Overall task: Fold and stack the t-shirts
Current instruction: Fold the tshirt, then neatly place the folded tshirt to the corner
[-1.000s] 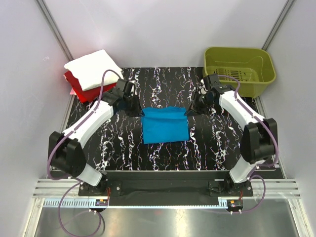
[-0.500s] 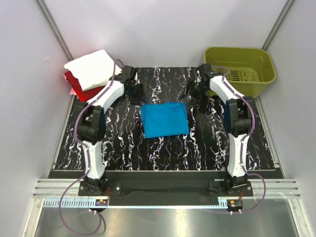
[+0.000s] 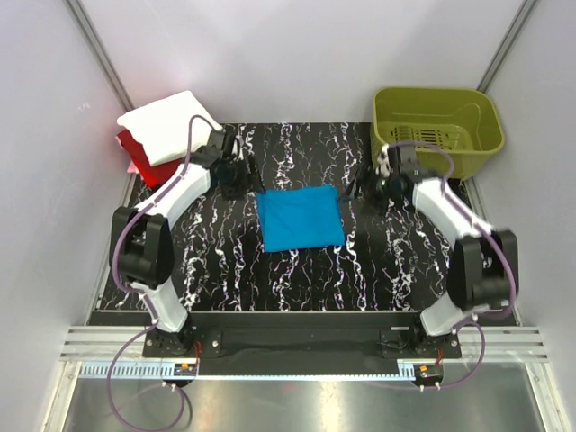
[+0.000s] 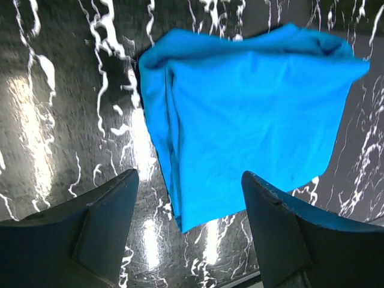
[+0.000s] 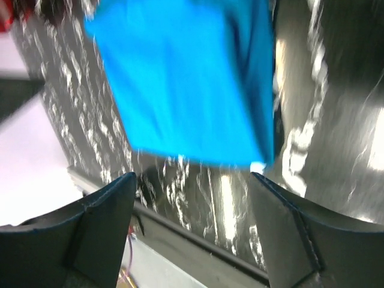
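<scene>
Flanking blue t-shirt (image 3: 300, 219) | left pincer (image 3: 234, 173) apart, empty | right pincer (image 3: 374, 185) apart, empty | both angled inward

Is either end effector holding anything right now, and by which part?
Nothing is held. The left end effector and right end effector are both open, with the folded turquoise-blue t-shirt lying free on the table between them.
</scene>
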You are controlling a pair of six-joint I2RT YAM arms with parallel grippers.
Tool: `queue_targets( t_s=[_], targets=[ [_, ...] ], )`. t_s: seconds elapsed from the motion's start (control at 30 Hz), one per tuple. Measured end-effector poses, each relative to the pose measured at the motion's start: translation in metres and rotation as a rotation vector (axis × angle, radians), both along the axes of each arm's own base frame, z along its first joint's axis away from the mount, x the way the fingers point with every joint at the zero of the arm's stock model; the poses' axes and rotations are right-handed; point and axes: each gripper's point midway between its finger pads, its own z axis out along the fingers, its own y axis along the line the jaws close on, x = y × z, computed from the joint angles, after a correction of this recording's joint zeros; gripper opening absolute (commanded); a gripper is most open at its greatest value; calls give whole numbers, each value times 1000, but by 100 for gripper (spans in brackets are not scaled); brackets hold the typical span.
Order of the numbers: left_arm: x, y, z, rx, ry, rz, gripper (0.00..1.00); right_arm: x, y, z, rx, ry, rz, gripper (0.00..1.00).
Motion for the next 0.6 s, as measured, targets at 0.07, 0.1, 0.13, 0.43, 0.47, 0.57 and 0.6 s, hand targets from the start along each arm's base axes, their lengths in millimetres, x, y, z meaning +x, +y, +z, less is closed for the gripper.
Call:
queue_targets(
  t_s=[0.07,0.1,0.13,0.43,0.47,0.57,0.6],
  targets=[
    [-5,0,-8,-10,-7,-6,76,-32,2,-1,32,-8,4,86],
    [-6,0,-14,-12,-9,-9,76,-46,5,-4,44,-11,13,87],
    [-7,0,-23,-13,-6,-11,77,-58,10,-8,54,-23,31,88],
    [5,-8,-85,-23,23,-29,80,-148,47,-70,96,0,178,90],
    [6,-8,-89,-23,24,-30,80,-151,46,-74,100,-1,173,90],
    [15,-12,-92,-37,-4,-31,79,-156,44,-84,116,-18,164,90],
    [18,-13,-93,-41,-13,-32,78,-156,44,-84,121,-27,163,90]
  ],
)
